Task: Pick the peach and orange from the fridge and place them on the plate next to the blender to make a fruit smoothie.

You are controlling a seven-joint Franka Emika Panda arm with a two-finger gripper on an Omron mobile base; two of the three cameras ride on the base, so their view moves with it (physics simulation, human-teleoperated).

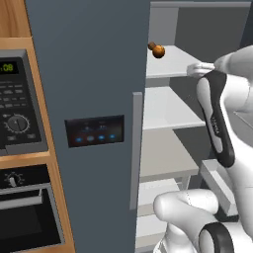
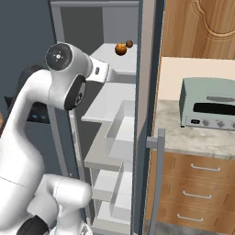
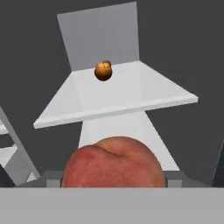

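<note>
Left base view, from left: black oven [image 1: 20, 207] in wood cabinetry; fridge [image 1: 89, 74], its door swung open, handle [image 1: 136, 148] at the door's edge; white shelves to the right. The orange [image 1: 158, 51] sits on the upper shelf [image 1: 173, 64], with a small brown thing [image 1: 151, 46] touching it from behind, too small for me to identify. The gripper [image 1: 193, 69] reaches in at upper-shelf level, well apart from the orange.

Right base view: arm at left, open fridge at centre with the orange [image 2: 120, 49] near the back of the upper shelf, toaster [image 2: 209, 103] on the counter at right.

Hand view: the peach [image 3: 113, 162] lies close against the lower edge, where the fingertips would rise; the orange [image 3: 103, 71] is far ahead on its shelf. The fruit hides the tips, so I cannot tell how wide the jaws stand. From its position I judge the peach is probably between them.

Handling, as I judge it: the peach is light and soft-skinned, and bruises under a hard squeeze. I would take it across its widest girth, away from the cleft, with modest force. The orange is firmer but smooth and free to roll, so I would centre the jaws on its equator.
</note>
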